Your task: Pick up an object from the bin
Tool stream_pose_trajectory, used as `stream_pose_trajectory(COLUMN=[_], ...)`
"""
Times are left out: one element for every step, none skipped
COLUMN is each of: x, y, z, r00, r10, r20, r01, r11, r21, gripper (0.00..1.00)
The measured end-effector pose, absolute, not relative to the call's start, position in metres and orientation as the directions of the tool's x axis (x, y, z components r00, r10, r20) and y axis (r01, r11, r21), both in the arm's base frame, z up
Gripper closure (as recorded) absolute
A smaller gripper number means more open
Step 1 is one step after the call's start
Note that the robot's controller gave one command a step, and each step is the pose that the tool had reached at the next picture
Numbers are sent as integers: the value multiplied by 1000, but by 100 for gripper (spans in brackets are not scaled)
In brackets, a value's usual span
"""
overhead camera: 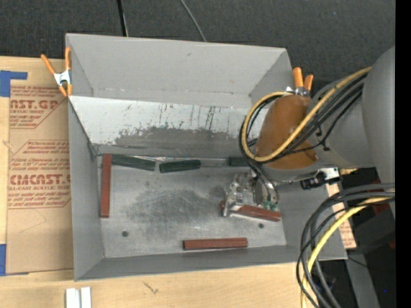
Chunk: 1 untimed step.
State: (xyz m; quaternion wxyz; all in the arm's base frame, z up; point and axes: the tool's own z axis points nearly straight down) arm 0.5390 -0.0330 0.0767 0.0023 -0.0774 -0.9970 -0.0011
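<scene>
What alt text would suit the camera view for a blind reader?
A robot gripper hangs low over a red-brown flat bar at the right of a grey metal bin. Similar red-brown bars lie at the left and front, dark green bars along the back.

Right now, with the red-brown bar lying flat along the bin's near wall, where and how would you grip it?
Grip the red-brown bar at mid-length, coming straight down from above and closing across its narrow width. It lies flat, long and thin, with nothing touching it; the near wall runs close alongside, so room there may be tight.
</scene>
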Motion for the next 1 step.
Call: stream_pose_trajectory(x=[509], y=[-39], z=[271], r00=[-969], r10=[246], r20=[4], r01=[246], r11=[969], r21=[0], gripper=[100])
